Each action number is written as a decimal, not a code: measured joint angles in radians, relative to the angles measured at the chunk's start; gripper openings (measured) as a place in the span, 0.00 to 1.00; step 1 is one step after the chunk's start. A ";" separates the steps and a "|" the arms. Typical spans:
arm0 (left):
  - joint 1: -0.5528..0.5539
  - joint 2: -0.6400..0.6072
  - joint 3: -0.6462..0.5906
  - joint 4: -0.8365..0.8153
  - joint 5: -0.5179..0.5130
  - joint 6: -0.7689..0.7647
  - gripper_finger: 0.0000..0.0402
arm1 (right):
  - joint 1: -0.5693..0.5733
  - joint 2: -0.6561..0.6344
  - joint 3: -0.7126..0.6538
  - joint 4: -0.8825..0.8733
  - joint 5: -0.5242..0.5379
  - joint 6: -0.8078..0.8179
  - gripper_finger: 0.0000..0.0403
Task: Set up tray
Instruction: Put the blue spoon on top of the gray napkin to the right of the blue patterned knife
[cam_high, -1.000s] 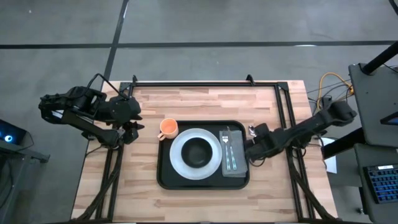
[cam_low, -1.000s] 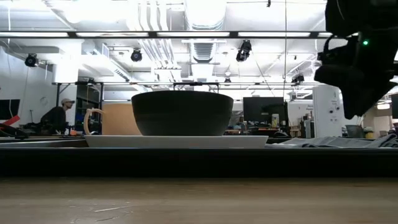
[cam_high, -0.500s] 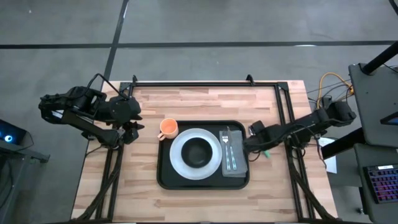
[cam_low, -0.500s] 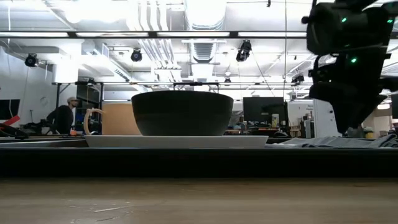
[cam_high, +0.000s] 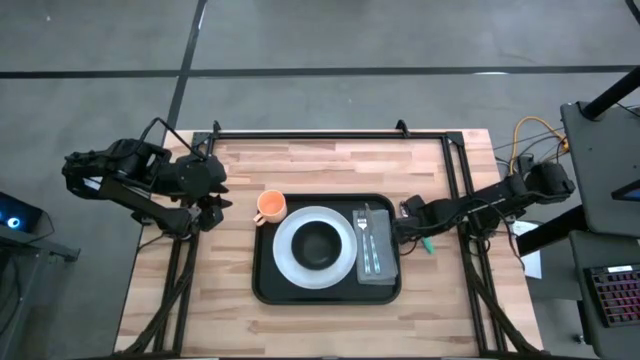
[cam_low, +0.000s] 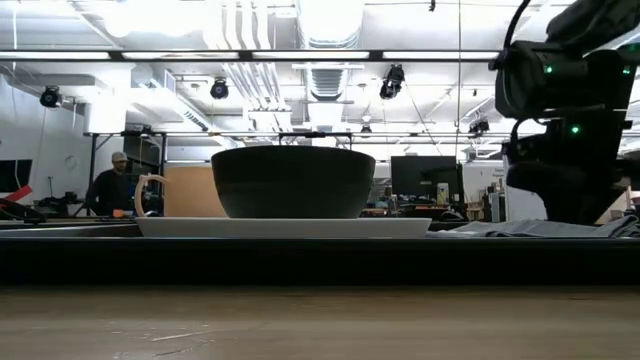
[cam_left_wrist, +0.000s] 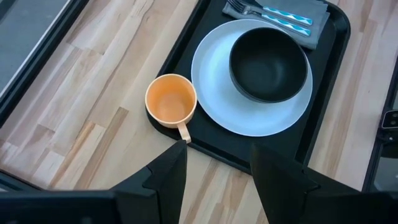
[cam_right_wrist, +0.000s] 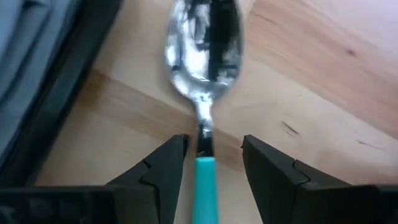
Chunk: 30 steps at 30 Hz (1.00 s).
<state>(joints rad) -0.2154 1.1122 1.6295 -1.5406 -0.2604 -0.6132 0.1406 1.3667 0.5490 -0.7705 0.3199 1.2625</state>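
The black tray (cam_high: 262, 280) lies mid-table and carries a white plate (cam_high: 288, 262) with a black bowl (cam_high: 319, 243), an orange cup (cam_high: 271, 206) in its far left corner, and a grey napkin (cam_high: 385, 270) with a fork and a knife on it. A spoon lies flat on the wood right of the tray, with its silver bowl (cam_right_wrist: 202, 46) and teal handle (cam_right_wrist: 204, 186) in the right wrist view. My right gripper (cam_right_wrist: 213, 155) (cam_high: 408, 226) is open, low over the spoon, with a finger on either side of the spoon's neck and apart from it. My left gripper (cam_left_wrist: 217, 168) (cam_high: 205, 212) is open and waits left of the tray.
The tray's raised right rim (cam_right_wrist: 59, 87) runs close beside the spoon. Bare wood (cam_high: 330, 165) lies between the tray and the table's far edge. In the low view a person (cam_low: 112, 185) shows in the room behind the table.
My right gripper has come down toward the table beside the tray's right edge, over the spoon, and its arm has swung slightly toward the far edge. The teal handle now shows from under the gripper in the high view.
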 joint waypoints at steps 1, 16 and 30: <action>0.000 0.000 0.000 0.000 0.000 0.000 0.39 | -0.006 -0.002 -0.009 0.020 -0.006 -0.016 0.39; 0.000 0.000 0.000 0.000 0.000 -0.004 0.39 | -0.031 -0.005 0.001 0.116 -0.069 -0.070 0.12; 0.000 0.000 -0.002 0.000 0.000 -0.004 0.39 | 0.037 -0.040 0.165 -0.145 -0.024 0.165 0.04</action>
<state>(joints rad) -0.2153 1.1122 1.6279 -1.5410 -0.2607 -0.6176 0.1779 1.3269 0.7138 -0.9157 0.2954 1.4279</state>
